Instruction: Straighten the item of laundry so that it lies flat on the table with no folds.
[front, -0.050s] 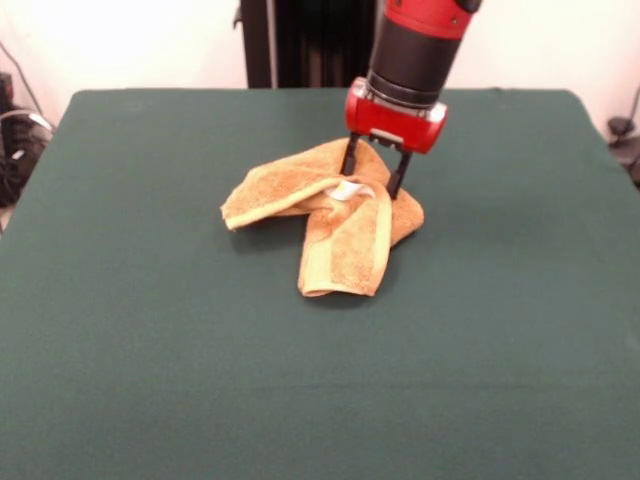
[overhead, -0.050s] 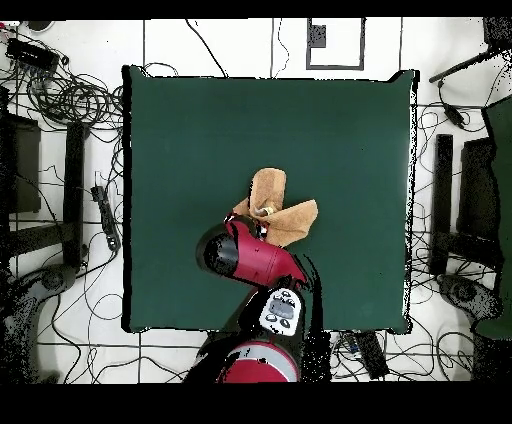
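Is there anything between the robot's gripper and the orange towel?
No. In the front view the gripper is open and its tips come right down onto the crumpled towel, by the white tag. Nothing sits between them.

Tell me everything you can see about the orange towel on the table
The towel is a small orange-tan terry cloth, crumpled and folded over itself, not flat. One flap runs out to the left in the front view, another hangs toward the camera with a flat woven border band at its end. A small white tag shows near the top of the heap. It lies near the middle of the dark green table. The gripper is down at the tag, its fingers apart and touching the cloth.
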